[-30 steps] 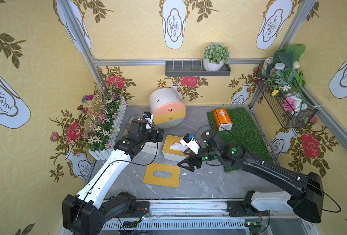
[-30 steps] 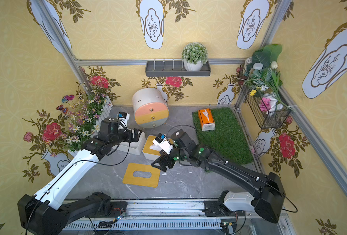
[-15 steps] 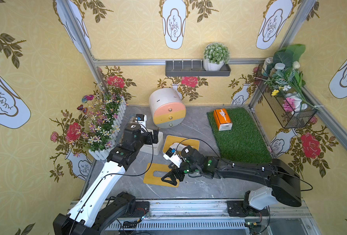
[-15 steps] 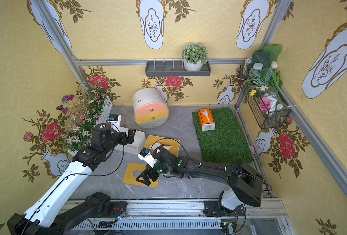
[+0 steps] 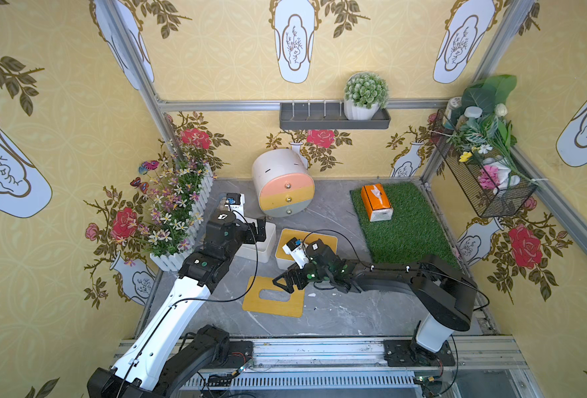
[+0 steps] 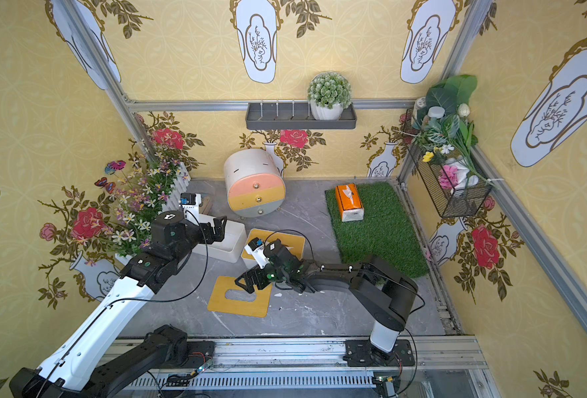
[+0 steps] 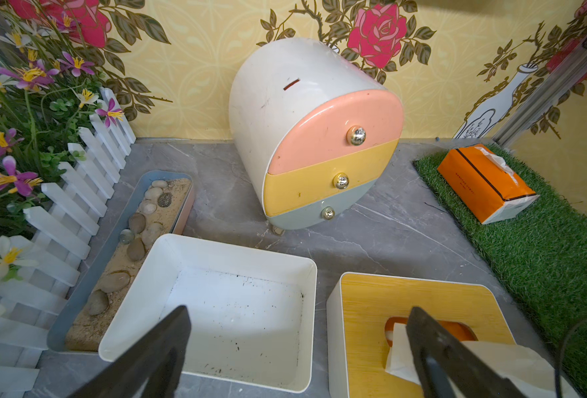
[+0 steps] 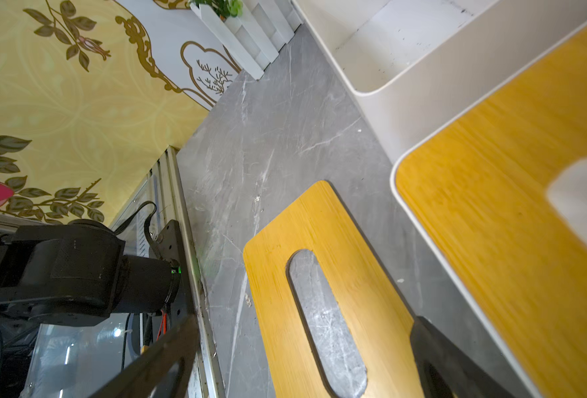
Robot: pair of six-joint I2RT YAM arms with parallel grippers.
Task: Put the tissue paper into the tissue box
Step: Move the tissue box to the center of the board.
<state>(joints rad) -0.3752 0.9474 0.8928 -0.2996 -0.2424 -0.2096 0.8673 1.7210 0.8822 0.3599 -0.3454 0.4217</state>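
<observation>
The orange tissue paper pack (image 5: 376, 202) (image 6: 349, 202) (image 7: 481, 182) lies on the green grass mat at the back right. An empty white tissue box (image 5: 268, 248) (image 6: 231, 246) (image 7: 216, 243) stands open at centre left. My left gripper (image 5: 259, 232) (image 6: 218, 229) (image 7: 297, 312) hovers open over it, holding nothing. The box's wooden slotted lid (image 5: 271, 303) (image 6: 240, 303) (image 8: 274, 275) lies flat on the floor in front. My right gripper (image 5: 283, 281) (image 6: 245, 282) (image 8: 305, 322) is open above the lid's far edge, empty.
A second white box with a wooden lid (image 5: 324, 241) (image 7: 364, 310) and a tissue (image 7: 400, 348) poking out stands right of the empty one. Behind are a round drawer cabinet (image 5: 281, 186), a fenced flower planter (image 5: 178, 213) and a pebble tray (image 7: 130, 248).
My right arm has swung from above the lidded box forward and left to the loose lid on the floor. My left arm shifted slightly, its gripper still over the empty box.
</observation>
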